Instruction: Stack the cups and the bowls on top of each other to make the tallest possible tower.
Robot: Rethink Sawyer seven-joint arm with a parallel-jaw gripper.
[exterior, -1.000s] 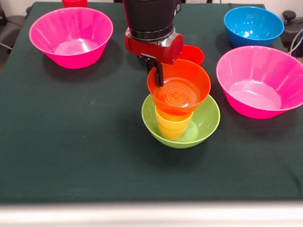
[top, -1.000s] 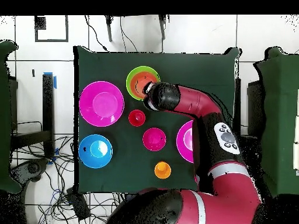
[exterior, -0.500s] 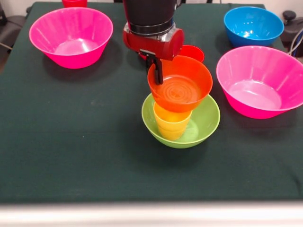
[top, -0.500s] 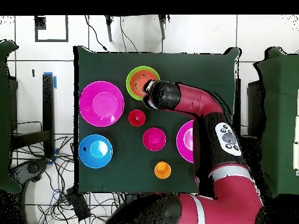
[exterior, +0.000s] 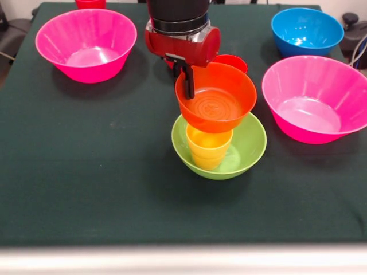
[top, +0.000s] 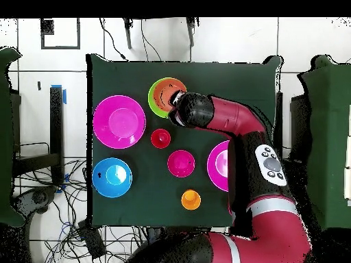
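**Operator:** Gripper [exterior: 187,86] is clamped on the rim of the orange bowl [exterior: 216,104], on the side toward the pedestal; I can see one dark finger [exterior: 188,85] reaching down inside the bowl wall. I read the bowl as held in the air, tilted a little, with its ringed flat bottom showing.

**Partner:** Where does it sit against the rest of the pile?

**Operator:** Directly over the yellow cup [exterior: 209,148], which stands upright inside the lime-green bowl [exterior: 250,146]. From the front view I can see the cup's open mouth below the orange bowl, so the two look apart, though I can't tell how clear the gap is. From overhead the arm [top: 230,123] covers part of the pile; only the green rim and some orange show.

**Partner:** And the other pieces?

**Operator:** One hot-pink bowl [exterior: 86,44] sits well apart on the counter [exterior: 86,183] at the front view's left, another hot-pink bowl [exterior: 314,97] at its right, with the blue bowl [exterior: 307,30] behind that one. A small red vessel [exterior: 234,62] peeks out just behind the orange bowl. Overhead I also see a small crimson bowl [top: 181,163] and an orange cup [top: 190,199] nearer the base.
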